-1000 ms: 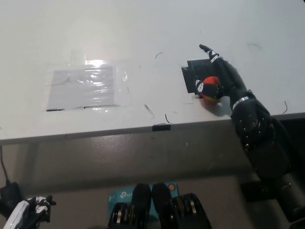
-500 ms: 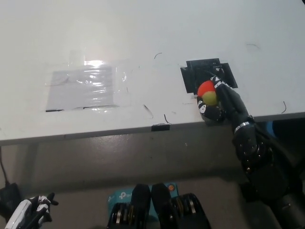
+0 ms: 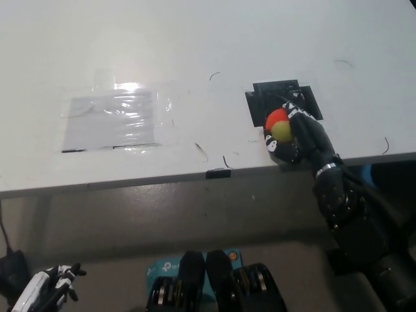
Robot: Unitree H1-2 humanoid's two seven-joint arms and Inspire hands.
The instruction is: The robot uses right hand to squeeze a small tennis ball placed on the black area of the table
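A small red and yellow ball [image 3: 279, 125] sits in my black right hand [image 3: 296, 138], whose fingers are wrapped around it. Hand and ball hover at the near edge of the black patch [image 3: 283, 99] on the white table [image 3: 195, 52], close to the table's front edge. My white left hand [image 3: 45, 290] rests low at the bottom left, below the table, fingers spread and holding nothing.
A shiny clear plastic sheet [image 3: 116, 119] is taped flat to the table at the left. A small black tab [image 3: 218, 173] sits on the table's front edge. A teal box [image 3: 162, 268] lies on the floor below.
My right hand pulled back toward the table's front edge, uncovering the black patch, and closed around the ball. In the last half second it shifted slightly left.
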